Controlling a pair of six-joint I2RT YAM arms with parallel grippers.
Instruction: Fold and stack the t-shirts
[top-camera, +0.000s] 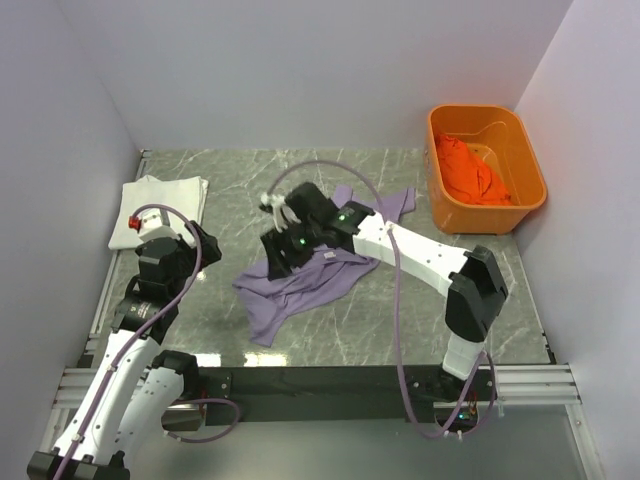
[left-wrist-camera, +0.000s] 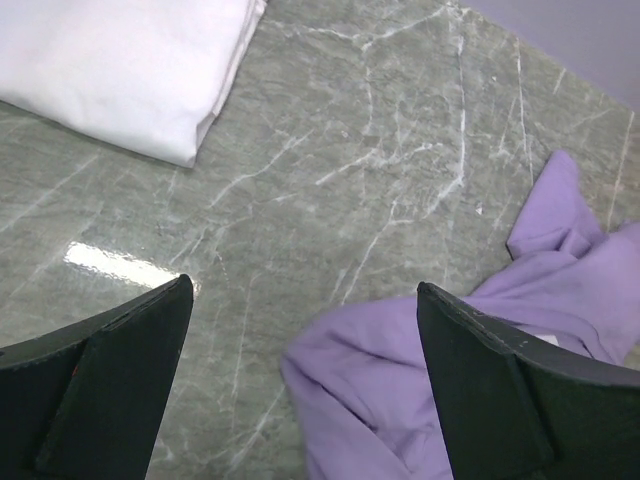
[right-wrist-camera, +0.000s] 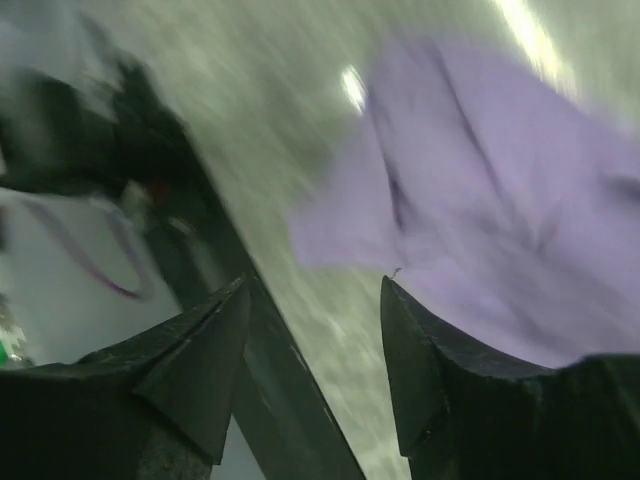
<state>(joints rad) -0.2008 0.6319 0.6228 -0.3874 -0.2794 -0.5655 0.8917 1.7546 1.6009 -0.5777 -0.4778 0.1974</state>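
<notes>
The lavender-purple t-shirt (top-camera: 300, 285) lies crumpled in the middle of the table. It also shows in the left wrist view (left-wrist-camera: 420, 400) and blurred in the right wrist view (right-wrist-camera: 480, 190). The white t-shirt (top-camera: 160, 205) lies folded at the far left; its edge shows in the left wrist view (left-wrist-camera: 130, 70). The orange t-shirt (top-camera: 470, 170) is bunched inside the orange tub (top-camera: 530, 170). My left gripper (left-wrist-camera: 305, 300) is open and empty, above the table just left of the purple shirt. My right gripper (right-wrist-camera: 315, 290) is open and empty, above the purple shirt's near-left part.
The orange plastic tub stands at the far right corner. White walls close in the table at the back and both sides. A black rail (top-camera: 330, 380) runs along the near edge. The marble tabletop (top-camera: 230, 170) shows between the white and purple shirts.
</notes>
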